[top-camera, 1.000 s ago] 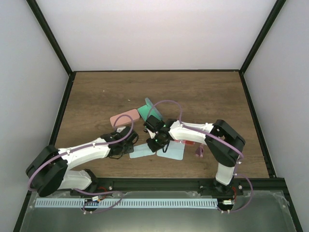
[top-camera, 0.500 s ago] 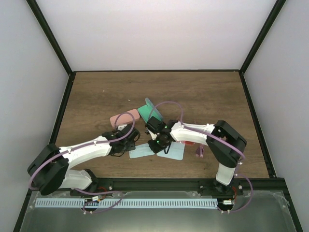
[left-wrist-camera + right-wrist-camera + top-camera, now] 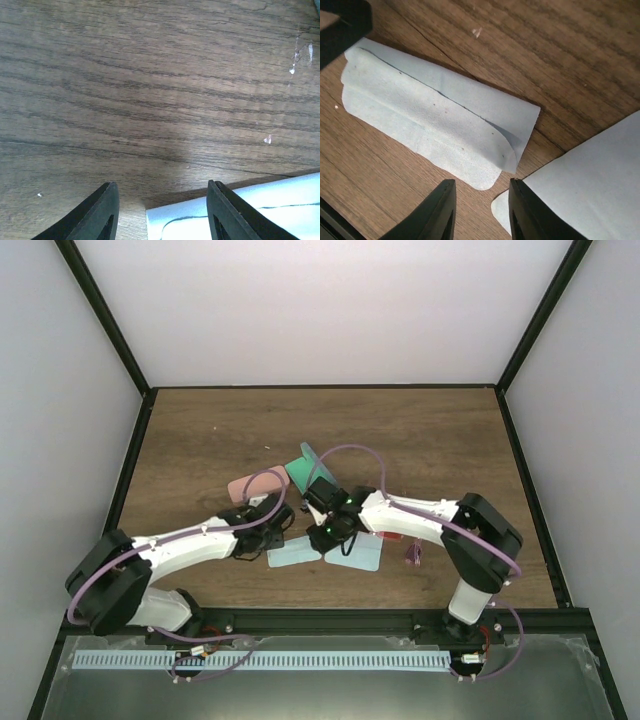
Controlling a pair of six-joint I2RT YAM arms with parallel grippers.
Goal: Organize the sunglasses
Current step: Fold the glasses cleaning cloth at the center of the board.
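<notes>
Table point(image 3: 430, 440): blue cloths point(image 3: 288, 556), pink case point(image 3: 247, 486), purple sunglasses point(image 3: 412, 555).

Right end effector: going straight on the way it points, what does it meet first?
Probably the folded pale blue cloth: its rounded corner lies just ahead of the right end effector, which is open and empty. Depth is unclear.

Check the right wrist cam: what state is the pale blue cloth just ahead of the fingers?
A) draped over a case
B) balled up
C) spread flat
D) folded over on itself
D: the pale blue cloth lies on the table doubled lengthwise, its upper layer overlapping the lower one, while a second cloth lies beside it.
</notes>
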